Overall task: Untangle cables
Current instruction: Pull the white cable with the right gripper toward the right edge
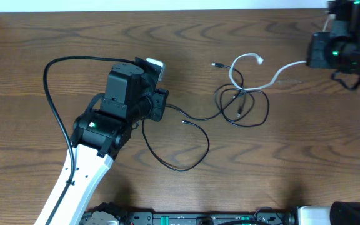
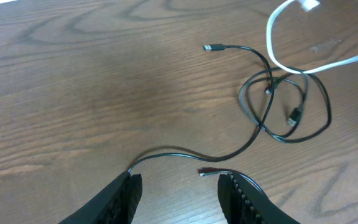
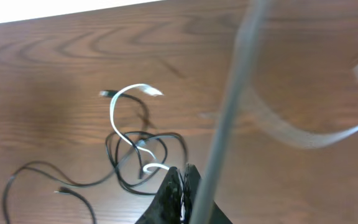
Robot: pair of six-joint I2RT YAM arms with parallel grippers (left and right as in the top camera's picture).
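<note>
while the left gripper (image 2: 180, 182) hangs with its jaws apart and nothing between them, a loose black cable (image 1: 207, 147) loops over the table (image 1: 36, 44) at about its 5 o'clock seen from overhead. one small plug end (image 2: 207, 170) lies well below the fingertips. the black tangle (image 1: 241, 103) sits near 3 o'clock from the table's middle, with the white cable (image 1: 232, 70) threaded through it. that white one runs off toward 2 o'clock to the right gripper (image 1: 309, 59), which is pinched closed, on the white cable itself by the looks of it, though the wrist view is blurry up close.
</note>
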